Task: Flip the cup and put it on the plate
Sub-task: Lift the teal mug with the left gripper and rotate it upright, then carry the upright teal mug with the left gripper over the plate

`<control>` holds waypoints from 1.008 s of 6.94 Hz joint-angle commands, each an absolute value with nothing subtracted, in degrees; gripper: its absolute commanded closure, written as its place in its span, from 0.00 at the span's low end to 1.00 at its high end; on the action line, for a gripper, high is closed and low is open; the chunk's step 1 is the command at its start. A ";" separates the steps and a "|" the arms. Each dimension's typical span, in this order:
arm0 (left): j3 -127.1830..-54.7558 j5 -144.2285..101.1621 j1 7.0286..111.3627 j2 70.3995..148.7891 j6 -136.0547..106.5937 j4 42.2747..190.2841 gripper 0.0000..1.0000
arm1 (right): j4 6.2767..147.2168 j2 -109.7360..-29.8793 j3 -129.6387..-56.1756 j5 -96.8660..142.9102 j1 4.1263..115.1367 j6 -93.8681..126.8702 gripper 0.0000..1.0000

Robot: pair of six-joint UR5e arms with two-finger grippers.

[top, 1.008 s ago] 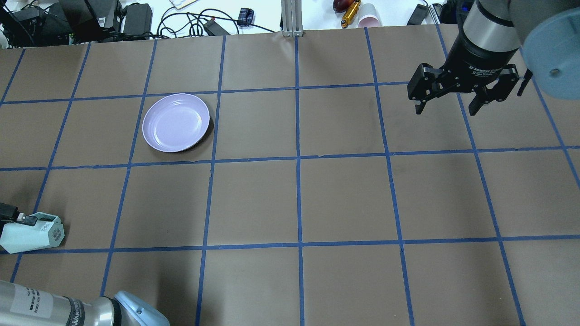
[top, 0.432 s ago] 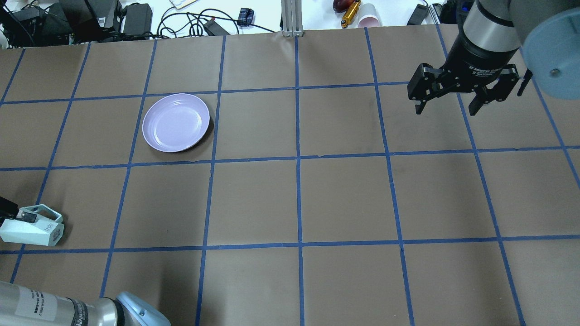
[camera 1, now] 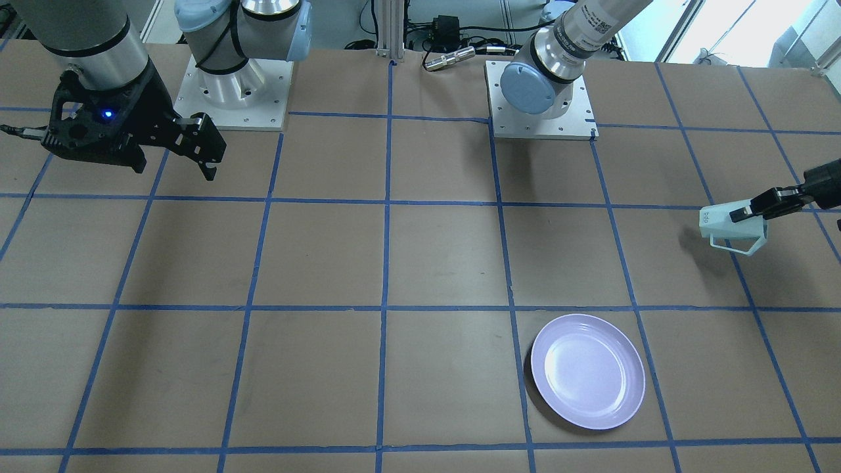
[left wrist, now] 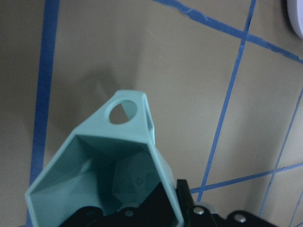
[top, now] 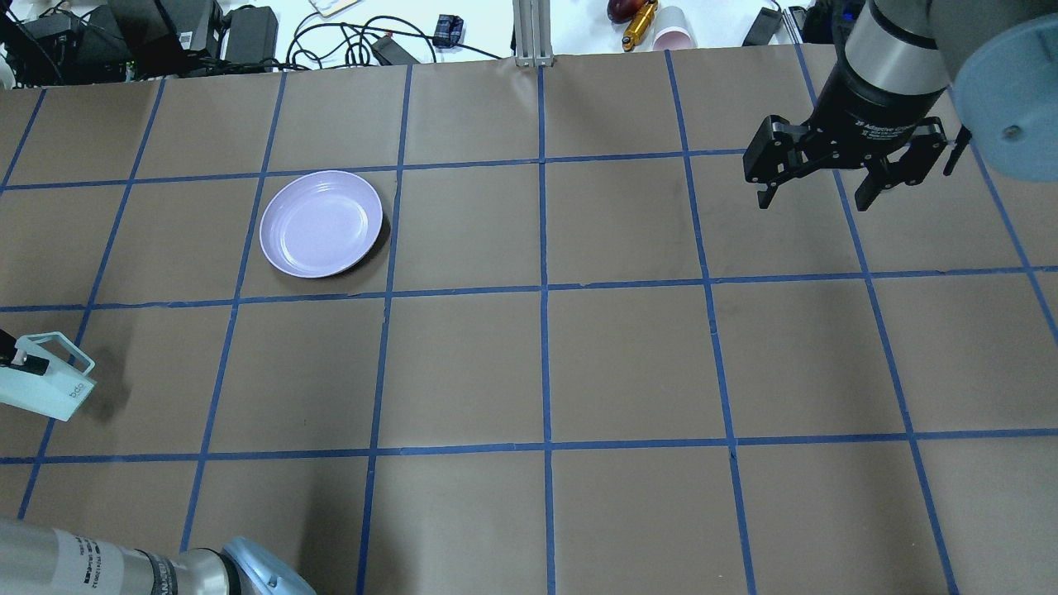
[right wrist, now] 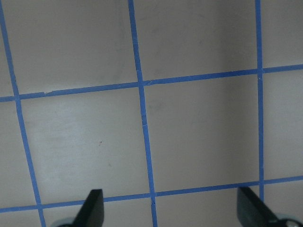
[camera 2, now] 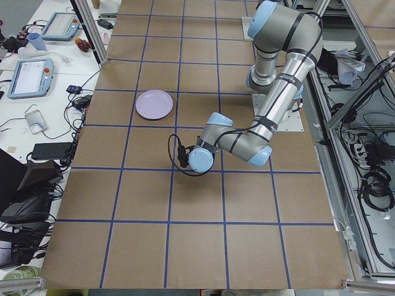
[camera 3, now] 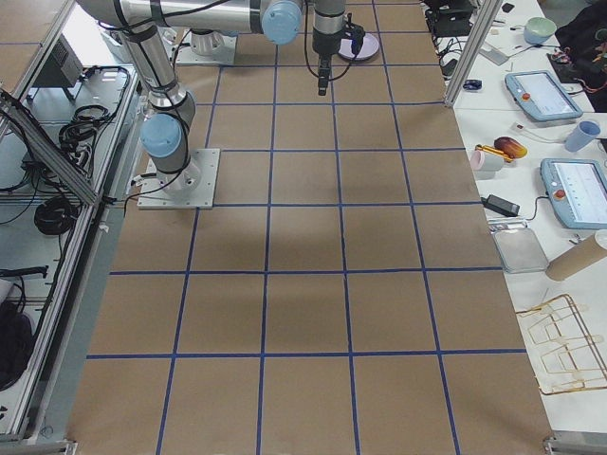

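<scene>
The pale mint-green cup (top: 48, 387) hangs on its side above the table at the robot's far left, lettered base towards the table's middle, handle on its far side. My left gripper (camera 1: 747, 213) is shut on its rim wall. The cup also shows in the front view (camera 1: 728, 226). The left wrist view looks into its open mouth (left wrist: 104, 179), past the left gripper (left wrist: 156, 210). The lavender plate (top: 321, 223) lies empty, right way up, farther out and to the cup's right; it also shows in the front view (camera 1: 587, 371). My right gripper (top: 818, 192) is open and empty, high over the far right.
The brown table (top: 545, 364) carries a grid of blue tape. Cables, power bricks and a pink cup (top: 674, 29) lie on the white bench past the far edge. The robot bases (camera 1: 233, 92) stand on the near side.
The left gripper has lifted the cup off the table and carried it away from the robot, turning it so the handle swings round. The right arm has not moved.
</scene>
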State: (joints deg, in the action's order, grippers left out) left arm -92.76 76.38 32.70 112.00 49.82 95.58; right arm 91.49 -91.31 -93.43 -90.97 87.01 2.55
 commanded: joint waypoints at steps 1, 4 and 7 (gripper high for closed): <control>-91.24 76.73 33.83 109.79 47.39 95.45 1.00 | 91.49 -91.32 -93.43 -90.97 87.01 2.55 0.00; -85.81 80.85 41.45 106.71 40.11 94.66 1.00 | 91.49 -91.32 -93.43 -90.97 87.01 2.55 0.00; -82.09 82.44 51.12 105.92 31.49 89.76 1.00 | 91.49 -91.32 -93.43 -90.97 87.01 2.55 0.00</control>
